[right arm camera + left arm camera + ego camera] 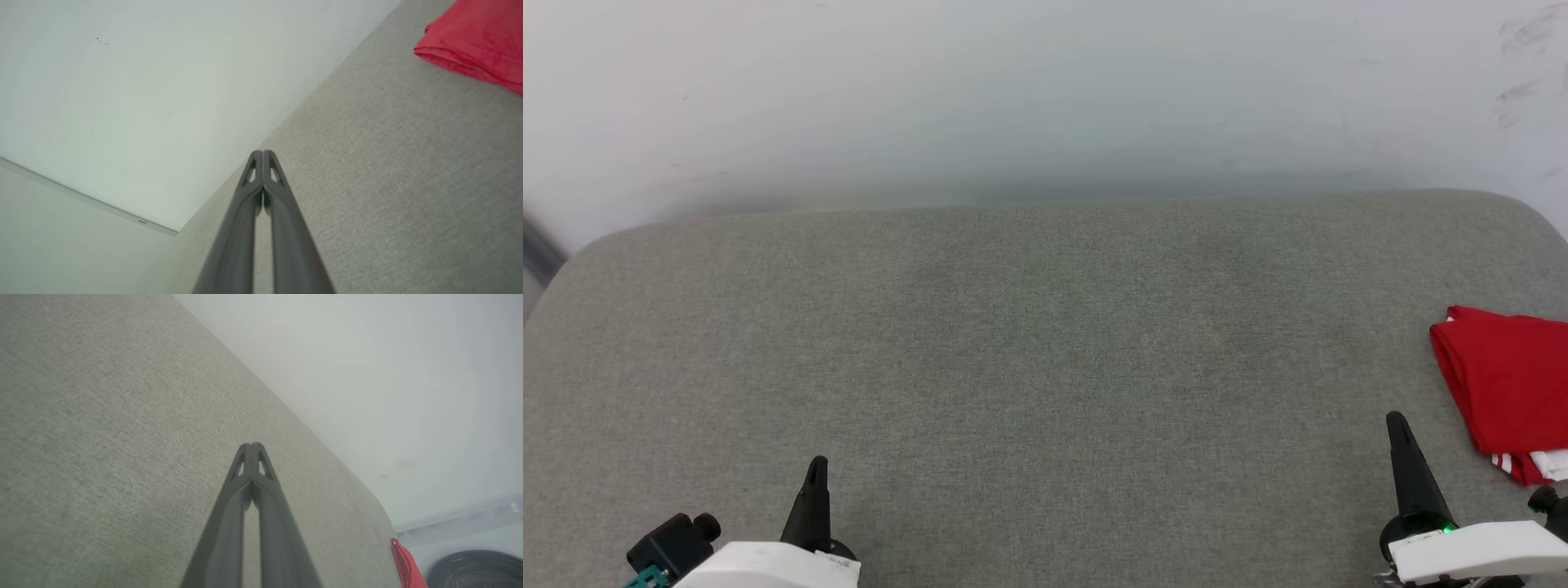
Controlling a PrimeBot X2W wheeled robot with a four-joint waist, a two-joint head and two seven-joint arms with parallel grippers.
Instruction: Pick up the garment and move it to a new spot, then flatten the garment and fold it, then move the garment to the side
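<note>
The red garment (1507, 384) lies at the right end of the grey pad (1045, 343), and part of it runs off the picture there. It looks folded into a neat stack, with a thick rounded fold on the side that faces the middle of the pad. A bit of white sleeve with red stripes (1547, 464) peeks out at the corner nearest the pad's front edge. The left gripper (818, 465) sits at the front edge of the pad, toward its left end. The right gripper (1396, 420) sits at the front edge too, near the right end and just beside the garment but not touching it. Both have their two dark fingers pressed tight together, and nothing is held in them. The middle of the pad is bare. My guess is that the folding is done and the job is the last one, putting the garment to the side. To do that well, the right gripper should not bump the stack with its tip, or the fold could slip open. If the garment needs to go further, open the fingers first, pinch all the layers at the thick fold, and slide it slowly so the sleeve does not fall out.
</note>
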